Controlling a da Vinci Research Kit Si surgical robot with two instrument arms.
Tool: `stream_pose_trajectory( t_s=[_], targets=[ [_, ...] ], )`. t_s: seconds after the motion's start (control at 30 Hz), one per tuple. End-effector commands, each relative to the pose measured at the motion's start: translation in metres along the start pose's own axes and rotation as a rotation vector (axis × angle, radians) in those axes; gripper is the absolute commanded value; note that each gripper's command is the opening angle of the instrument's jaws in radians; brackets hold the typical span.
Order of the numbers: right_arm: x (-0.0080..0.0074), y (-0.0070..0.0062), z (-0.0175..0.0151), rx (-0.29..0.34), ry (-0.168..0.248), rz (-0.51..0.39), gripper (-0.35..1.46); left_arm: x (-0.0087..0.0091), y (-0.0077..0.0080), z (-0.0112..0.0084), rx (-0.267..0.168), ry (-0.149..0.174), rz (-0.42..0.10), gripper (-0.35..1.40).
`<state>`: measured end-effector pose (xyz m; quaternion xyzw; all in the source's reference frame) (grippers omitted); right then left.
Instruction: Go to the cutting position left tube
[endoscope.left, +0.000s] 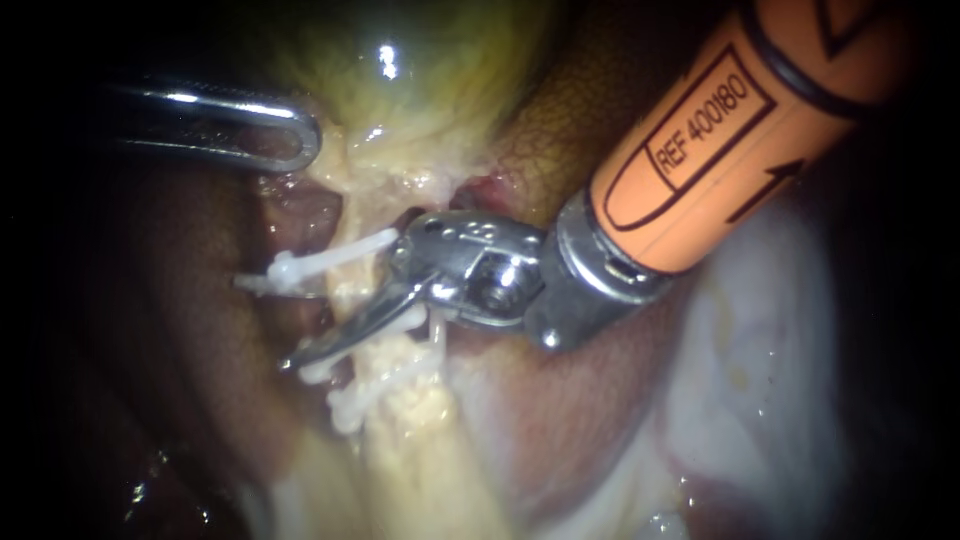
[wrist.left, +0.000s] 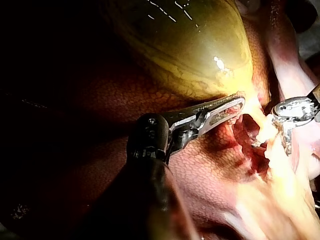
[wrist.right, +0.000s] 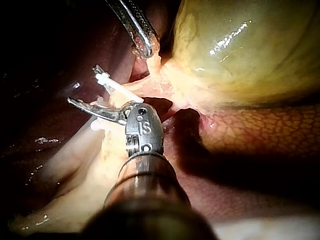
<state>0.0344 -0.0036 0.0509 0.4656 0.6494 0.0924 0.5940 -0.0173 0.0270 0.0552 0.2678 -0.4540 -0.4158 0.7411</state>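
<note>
Left instrument (endoscope.left: 305, 140): pincer of bare polished metal, mirror-bright, with sharp glints. In the left wrist view its shaft is dark with only a dull sheen. Right instrument (wrist.right: 84, 86): blades and hinge block of polished metal, smooth and highly reflective. Behind them sits a duller grey metal collar (endoscope.left: 590, 275), then an orange sleeve (endoscope.left: 740, 130), plastic by the look, smooth and satin, with black print. Clips (endoscope.left: 300, 268) on the tube (endoscope.left: 410, 410): white plastic, matt. Tube: pale yellow, with a lumpy, granular, moist fatty coat. Gallbladder (wrist.left: 190, 50): yellow-green, taut, smooth, wet-glossy with point highlights. Liver (wrist.right: 260, 130): brown-red, finely netted surface, damp sheen.
</note>
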Motion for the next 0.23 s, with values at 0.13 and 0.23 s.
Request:
stream_pose_trajectory(
  t_s=[0.13,0.23],
  targets=[
    [-0.0001,0.0001,0.0000,-0.001,-0.001,-0.001,1.19,0.0000,0.0000,0.0000,0.000,0.000,0.000,-0.35],
    [-0.0002,0.0002,-0.0001,-0.004,0.000,-0.001,1.19,0.0000,0.0000,0.0000,0.000,0.000,0.000,-0.35]
  ],
)
